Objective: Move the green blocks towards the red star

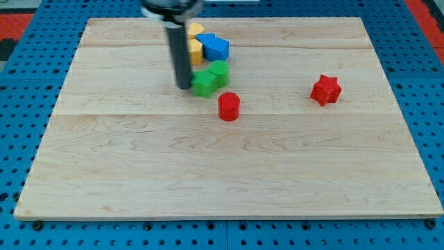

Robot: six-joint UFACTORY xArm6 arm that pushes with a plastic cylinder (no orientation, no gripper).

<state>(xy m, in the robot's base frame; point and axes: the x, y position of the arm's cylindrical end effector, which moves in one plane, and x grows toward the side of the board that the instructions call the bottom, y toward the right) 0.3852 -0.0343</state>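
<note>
Two green blocks lie touching each other left of the board's middle, near the view's top: a green star-like block (204, 84) and a green round block (218, 71) just up and right of it. The red star (325, 89) sits well to their right. My tip (184, 87) is at the left edge of the green star-like block, touching or almost touching it. The dark rod rises from there toward the view's top.
A red cylinder (228, 106) stands just below and right of the green blocks. Two blue blocks (215, 48) and two yellow blocks (195, 51) cluster above the green ones. The wooden board (222, 173) lies on a blue pegboard.
</note>
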